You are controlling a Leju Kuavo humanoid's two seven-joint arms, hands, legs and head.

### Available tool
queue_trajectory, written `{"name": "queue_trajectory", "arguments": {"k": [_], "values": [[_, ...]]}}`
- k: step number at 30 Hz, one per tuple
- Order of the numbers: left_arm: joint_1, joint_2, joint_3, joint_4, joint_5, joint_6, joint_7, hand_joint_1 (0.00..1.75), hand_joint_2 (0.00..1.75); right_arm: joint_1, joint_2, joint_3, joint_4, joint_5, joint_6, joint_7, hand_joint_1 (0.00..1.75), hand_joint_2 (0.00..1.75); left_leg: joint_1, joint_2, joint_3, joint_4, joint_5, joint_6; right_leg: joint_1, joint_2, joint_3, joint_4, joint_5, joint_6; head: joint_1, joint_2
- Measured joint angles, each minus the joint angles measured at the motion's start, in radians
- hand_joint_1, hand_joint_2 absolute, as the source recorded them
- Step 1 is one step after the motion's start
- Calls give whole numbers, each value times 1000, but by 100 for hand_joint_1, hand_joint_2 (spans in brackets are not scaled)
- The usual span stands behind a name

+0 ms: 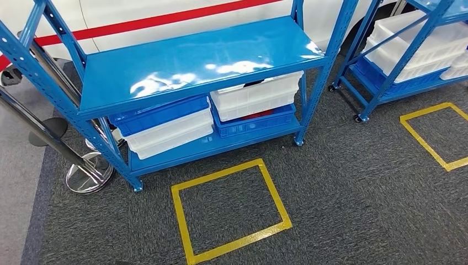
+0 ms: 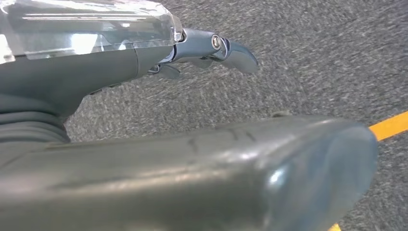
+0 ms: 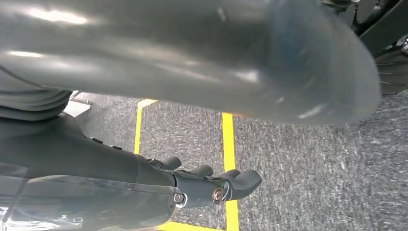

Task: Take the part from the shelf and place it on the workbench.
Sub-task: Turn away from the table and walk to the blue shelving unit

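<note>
Head view: blue shelf (image 1: 193, 66) with stacked bins (image 1: 256, 99) on dark carpet (image 1: 353, 199).

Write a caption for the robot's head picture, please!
Blue shelf rack holding blue and white bins, with a yellow tape square on grey carpet.

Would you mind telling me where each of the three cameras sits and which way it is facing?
Head view: high on the robot, looking forward and down at the blue shelf, its bins and a yellow tape square; nothing of the robot's body.
Left wrist view: behind the left robot hand, facing grey carpet.
Right wrist view: behind the right robot hand, facing carpet and yellow tape.
Shared: grey carpet with yellow tape in all three.
</note>
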Motion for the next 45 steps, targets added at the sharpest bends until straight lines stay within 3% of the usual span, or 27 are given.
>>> {"name": "queue_trajectory", "arguments": {"k": [1,3,5,7,8,11,12,13,14,16,18,19,22,23,24,27,28,29,31,33,35,37,39,42,43,44,45], "values": [[0,0,0,0,-1,0,2,0,0,1,1,0,0,-1,0,0,0,0,-3,2,15,-59,35,5,1,0,11,0,-9,4,0,0],[1,2,0,1,-4,0,6,0,0,0,2,0,1,-3,0,1,0,0,-10,5,32,-123,66,20,1,0,23,0,-23,15,0,0],[1,4,0,1,-10,-1,9,0,0,-3,2,0,1,-4,0,2,0,0,-13,5,43,-130,60,35,1,1,31,6,-26,28,0,0],[-1,4,0,2,-16,-1,11,0,0,-4,2,0,1,-8,0,7,0,0,-10,2,63,-143,60,48,-1,0,22,47,-28,36,0,0],[-3,5,-1,2,-18,-2,12,0,0,-5,3,0,0,-11,0,10,0,0,-9,1,73,-148,57,54,-2,1,-2,89,-40,39,0,0],[-5,5,-2,2,-26,-4,15,0,0,-7,5,-1,0,-21,0,19,0,0,-9,0,92,-154,42,65,-5,1,-126,263,-110,49,0,0],[-5,6,-3,2,-28,-4,17,0,0,-7,6,-1,0,-22,0,22,0,0,-10,-1,99,-153,35,65,-6,1,-159,293,-121,52,0,0],[-5,6,-4,2,-30,-4,18,0,0,-7,6,-2,0,-23,0,25,0,0,-10,-3,109,-153,27,64,-7,1,-176,292,-111,53,0,0],[-4,6,-5,2,-32,-5,19,0,0,-5,6,-3,0,-23,-1,29,0,0,-10,-5,120,-153,19,62,-7,1,-177,260,-80,52,0,0],[-3,6,-8,3,-34,-6,21,0,0,-2,6,-4,1,-20,0,35,0,0,-10,-11,144,-153,0,55,-5,12,-152,137,20,45,0,0],[-7,6,-11,5,-36,-7,23,0,0,2,5,-4,3,-9,3,41,0,0,-11,-19,153,-154,-16,43,0,33,-134,54,61,34,0,0],[-10,6,-12,6,-36,-7,24,0,0,4,5,-4,3,-2,4,44,0,0,-11,-23,156,-151,-20,36,2,40,-131,41,62,28,0,0],[-13,7,-14,6,-38,-8,24,0,0,6,8,-2,3,1,3,52,0,0,-12,-24,170,-133,-30,20,-1,23,-99,24,61,9,0,0],[-13,7,-14,6,-39,-8,23,0,0,6,9,-2,4,-4,1,52,0,0,-12,-19,161,-108,-43,15,-3,18,-86,20,56,3,0,0],[-14,8,-14,6,-41,-8,22,0,0,5,10,-2,3,-9,0,52,0,0,-10,-13,137,-64,-63,10,-4,14,-76,17,50,-1,0,0],[-12,8,-14,6,-42,-10,17,0,0,2,10,-4,3,-21,-2,47,0,0,-3,-5,22,103,-126,-2,-2,8,-52,17,26,-6,0,0],[-10,8,-14,6,-43,-11,15,0,0,1,10,-4,3,-23,-2,46,0,0,-2,-4,-2,118,-120,-4,-1,8,-41,17,16,-6,0,0],[-7,8,-14,6,-44,-11,12,0,0,1,10,-5,3,-23,-2,45,0,0,-1,-3,-9,97,-91,-4,-1,8,-27,17,6,-5,0,0],[-3,8,-15,6,-46,-12,8,0,0,3,12,-7,3,-26,-2,44,0,0,-1,-2,11,-15,6,5,-1,7,1,16,-16,-2,0,0],[0,8,-15,6,-48,-13,4,0,0,3,14,-8,4,-31,-4,43,0,0,-9,1,22,-95,61,18,-1,7,18,14,-34,6,0,0],[1,8,-17,6,-51,-16,-3,0,0,0,17,-10,4,-37,-6,44,0,0,-18,2,24,-116,62,32,-2,7,29,13,-39,19,0,0],[0,9,-18,6,-52,-19,-10,0,0,-3,19,-13,3,-40,-8,44,0,0,-14,-1,50,-137,62,46,-3,7,35,32,-37,30,0,0],[-3,9,-19,6,-53,-22,-14,0,0,-5,19,-16,3,-40,-10,44,0,0,-9,-3,83,-155,56,57,-5,7,0,107,-53,38,0,0],[-4,8,-19,6,-53,-24,-18,0,0,-8,20,-17,2,-40,-11,44,0,0,-7,-3,111,-163,35,64,-11,6,-123,268,-116,48,0,0],[-3,8,-19,6,-53,-24,-18,0,0,-8,20,-17,2,-40,-12,44,0,0,-6,-5,121,-163,26,62,-14,6,-152,288,-118,52,0,0],[-2,7,-19,6,-53,-25,-19,0,0,-7,20,-18,2,-40,-12,44,0,0,-4,-7,135,-163,15,58,-16,6,-166,274,-97,56,0,0],[0,6,-20,6,-53,-26,-20,0,0,-5,20,-19,2,-41,-12,44,0,0,-1,-9,151,-162,4,54,-18,6,-165,231,-54,59,0,0]]}}
